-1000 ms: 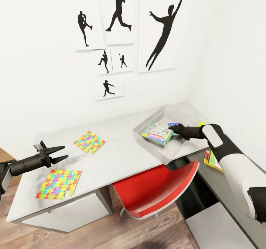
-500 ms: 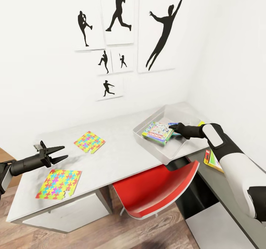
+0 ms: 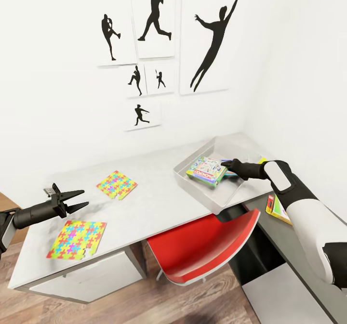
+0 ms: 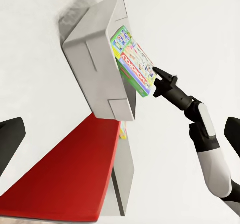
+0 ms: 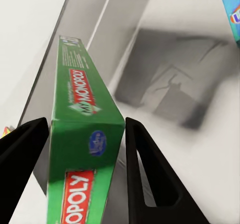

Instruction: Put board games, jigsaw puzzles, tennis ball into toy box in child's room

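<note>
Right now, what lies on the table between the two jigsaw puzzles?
Nothing: in the head view, bare white table separates the far jigsaw puzzle from the near jigsaw puzzle.

The bench (image 3: 154, 194) is left bare between the two jigsaw puzzles near its left end and the toy box (image 3: 190, 185) at its right end; that middle stretch is open from above. The near puzzle (image 3: 77, 239) and the far puzzle (image 3: 117, 184) are kept apart by a bare strip, over which the left hand (image 3: 81, 199) is held with its fingers spread. The inside of the toy box is taken up by the green-edged board game (image 3: 206, 169), gripped by the right hand (image 3: 225, 166). Access from below the bench's front edge is blocked by the red chair (image 3: 207, 247).
</note>
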Controlling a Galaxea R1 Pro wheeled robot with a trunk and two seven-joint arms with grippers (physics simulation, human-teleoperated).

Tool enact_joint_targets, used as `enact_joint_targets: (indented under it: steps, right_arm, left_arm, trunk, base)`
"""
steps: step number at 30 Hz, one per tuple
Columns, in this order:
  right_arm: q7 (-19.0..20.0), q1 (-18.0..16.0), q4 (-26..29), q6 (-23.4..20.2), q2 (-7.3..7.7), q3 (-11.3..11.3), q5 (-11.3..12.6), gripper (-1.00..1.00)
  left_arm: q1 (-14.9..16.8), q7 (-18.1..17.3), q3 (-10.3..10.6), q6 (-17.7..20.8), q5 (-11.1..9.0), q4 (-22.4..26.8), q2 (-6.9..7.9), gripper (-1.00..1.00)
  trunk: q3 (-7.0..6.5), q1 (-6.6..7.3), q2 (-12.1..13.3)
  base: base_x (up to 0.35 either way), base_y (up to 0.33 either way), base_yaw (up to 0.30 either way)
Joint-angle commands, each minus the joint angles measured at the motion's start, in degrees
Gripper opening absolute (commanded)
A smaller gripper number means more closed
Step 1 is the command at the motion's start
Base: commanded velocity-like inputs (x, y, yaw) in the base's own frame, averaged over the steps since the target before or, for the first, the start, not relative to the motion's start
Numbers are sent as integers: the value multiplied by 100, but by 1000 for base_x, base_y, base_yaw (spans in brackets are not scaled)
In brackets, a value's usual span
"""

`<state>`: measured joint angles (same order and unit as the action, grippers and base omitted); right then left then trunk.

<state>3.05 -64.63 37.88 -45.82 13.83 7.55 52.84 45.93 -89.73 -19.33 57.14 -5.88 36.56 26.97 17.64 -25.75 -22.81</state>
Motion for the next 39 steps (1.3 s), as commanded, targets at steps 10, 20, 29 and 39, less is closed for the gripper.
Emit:
enact_joint_targets:
  steps: [10, 20, 29, 39]
  right_arm:
    - [27, -6, 1, -4, 6, 22, -34, -100]
    - [25, -6, 1, 2, 0, 13, -328, -100]
    - [29, -13, 1, 1, 3, 5, -404, 100]
    - [29, -15, 1, 5, 6, 1, -406, 100]
  left_arm:
    - [4, -27, 0, 61, 8, 0, 1, 100]
    - [4, -27, 0, 61, 8, 0, 1, 100]
    - [4, -27, 0, 60, 8, 0, 1, 100]
    - [4, -27, 0, 61, 8, 0, 1, 100]
  trunk:
    - [10, -3, -11]
    - [10, -3, -11]
    - [10, -3, -11]
    - [10, -3, -11]
  base:
    - [0, 0, 0]
    - [0, 0, 0]
    - [0, 0, 0]
    - [0, 0, 0]
